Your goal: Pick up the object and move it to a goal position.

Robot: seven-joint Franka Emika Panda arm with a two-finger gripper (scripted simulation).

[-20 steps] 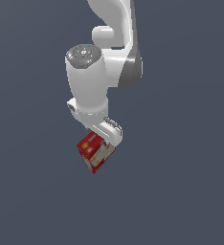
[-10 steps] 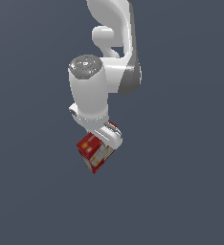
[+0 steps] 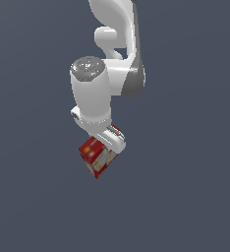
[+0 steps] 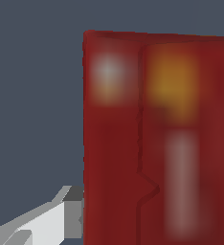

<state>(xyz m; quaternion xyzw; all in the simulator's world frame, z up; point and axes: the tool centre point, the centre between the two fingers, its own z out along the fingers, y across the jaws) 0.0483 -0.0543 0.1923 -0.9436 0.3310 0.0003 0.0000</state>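
Flat slate-grey backdrop fills both views, with no edge or horizon line to be made out anywhere.

At the gripper (image 3: pixel 108 147), the jaws are closed against the red box (image 3: pixel 98 157), which sits pinched between them and still rests on the grey ground. In the exterior view only the near white finger housing shows, lying across the box's upper edge; the far side of the grip is hidden behind the box. In the wrist view one pale grey finger (image 4: pixel 56 221) comes in and its darker tip meets the red box (image 4: pixel 157 139) at the box's side edge; the other finger is out of sight, so the width of the opening cannot be read beyond the box filling it.

The box is tilted, one corner pointing down toward about 6 o'clock in the exterior view. Its faces are red with a white patch and yellow-orange printing. Close up, the wrist view shows a blurred white spot, an orange blotch beside it, a pale vertical bar below, and a jagged seam running down the face; the print is too blurred to read.

Outward from the jaws, the hand joins a thick white wrist link (image 3: pixel 91 96) standing at about 12 o'clock from the box, capped by a grey disc. Behind it, toward 1 o'clock, a dark grey joint band and the white upper arm (image 3: pixel 118 24) rise out of the top of the exterior view.
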